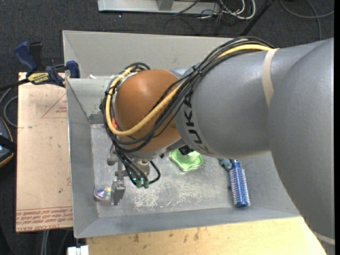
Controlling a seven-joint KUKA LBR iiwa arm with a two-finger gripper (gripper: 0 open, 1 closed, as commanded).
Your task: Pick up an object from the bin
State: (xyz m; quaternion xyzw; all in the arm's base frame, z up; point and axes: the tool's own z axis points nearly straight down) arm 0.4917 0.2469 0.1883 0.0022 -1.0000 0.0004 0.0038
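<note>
My gripper (116, 191) reaches down into the front left corner of the bin, its fingers hanging close to the floor. A small shiny silvery-purple thing (101, 195) lies right beside the left fingertip, touching or nearly touching it. A light green plastic piece (186, 160) lies on the floor to the right of the gripper, partly hidden under the arm. Further right, a blue ribbed cylinder-like thing (239, 184) lies lengthwise near the front right of the bin.
The arm with its orange dome and cables covers most of the bin's middle and right. The bin's left wall and front wall stand close to the gripper.
</note>
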